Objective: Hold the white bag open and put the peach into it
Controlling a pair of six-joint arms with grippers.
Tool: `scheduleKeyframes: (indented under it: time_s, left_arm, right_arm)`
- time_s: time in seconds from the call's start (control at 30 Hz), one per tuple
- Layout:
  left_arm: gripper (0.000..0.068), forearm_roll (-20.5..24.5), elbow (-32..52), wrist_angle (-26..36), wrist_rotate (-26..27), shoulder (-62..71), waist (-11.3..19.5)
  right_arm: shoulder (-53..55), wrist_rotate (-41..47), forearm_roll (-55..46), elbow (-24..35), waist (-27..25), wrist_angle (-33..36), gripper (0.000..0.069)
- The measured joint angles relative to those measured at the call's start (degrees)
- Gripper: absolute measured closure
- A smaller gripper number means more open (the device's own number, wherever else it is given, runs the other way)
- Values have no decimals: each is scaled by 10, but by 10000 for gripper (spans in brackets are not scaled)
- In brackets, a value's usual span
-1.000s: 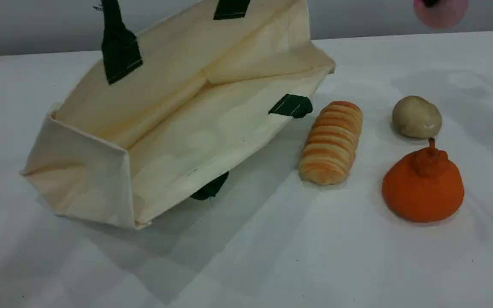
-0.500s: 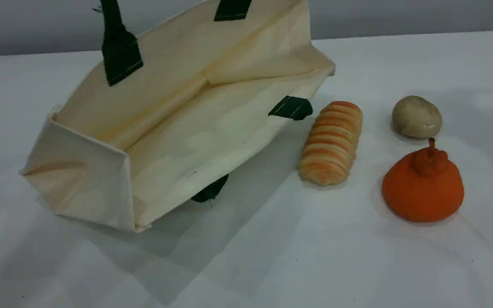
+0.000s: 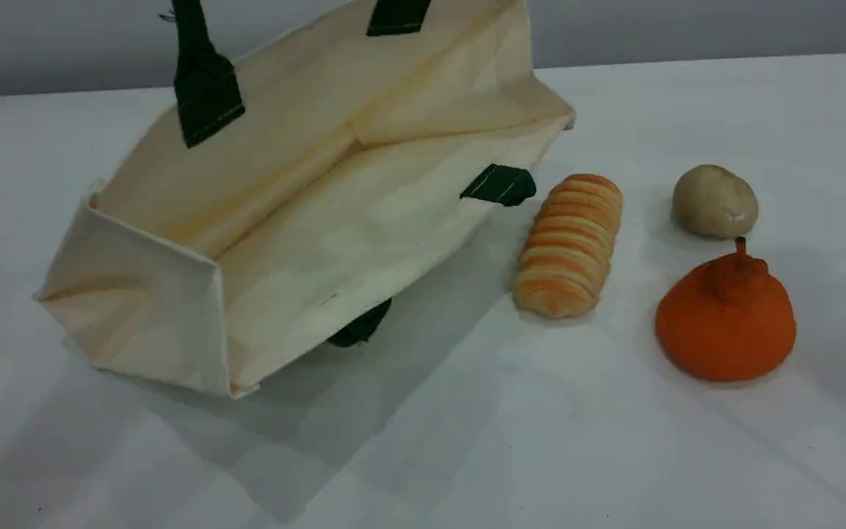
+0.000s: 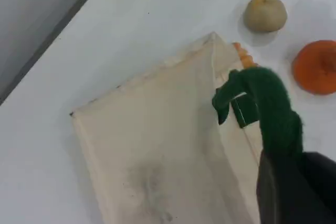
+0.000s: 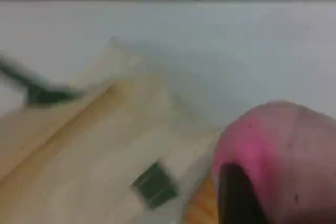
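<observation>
The white bag (image 3: 320, 198) lies tilted on the table with its mouth held up and open toward the camera. One dark green handle (image 3: 203, 73) runs up out of the scene view's top edge. In the left wrist view that green rope handle (image 4: 273, 108) leads into my left gripper (image 4: 294, 184), which is shut on it above the bag (image 4: 152, 156). The peach (image 5: 278, 145), pink and blurred, fills the lower right of the right wrist view, with my right gripper's dark fingertip (image 5: 236, 195) against it. The bag (image 5: 94, 150) lies below and to its left. Neither gripper shows in the scene view.
Right of the bag lie a striped bread roll (image 3: 568, 244), a beige potato-like lump (image 3: 714, 200) and an orange stemmed fruit (image 3: 725, 319). The roll lies close to the bag's green tab (image 3: 500, 184). Bare white table (image 3: 467, 441) spreads across the front.
The peach, seen a second ago at the scene view's top right edge, has gone up out of that view. Shadows have shifted over the right side. The bag has stayed put.
</observation>
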Motion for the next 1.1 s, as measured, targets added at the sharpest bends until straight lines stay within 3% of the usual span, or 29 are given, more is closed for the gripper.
scheduleKeyframes:
  time_s: [0.23, 0.37, 1.1]
  left_arm:
    - [589, -1, 0, 0, 0, 0, 0]
    - [589, -1, 0, 0, 0, 0, 0]
    - [589, -2, 0, 0, 1, 0, 0]
  right_arm:
    - [17, -31, 33, 4, 124, -51, 359]
    - [27, -35, 32, 4, 166, -66, 359]
    - [27, -47, 41, 24, 172, -51, 359]
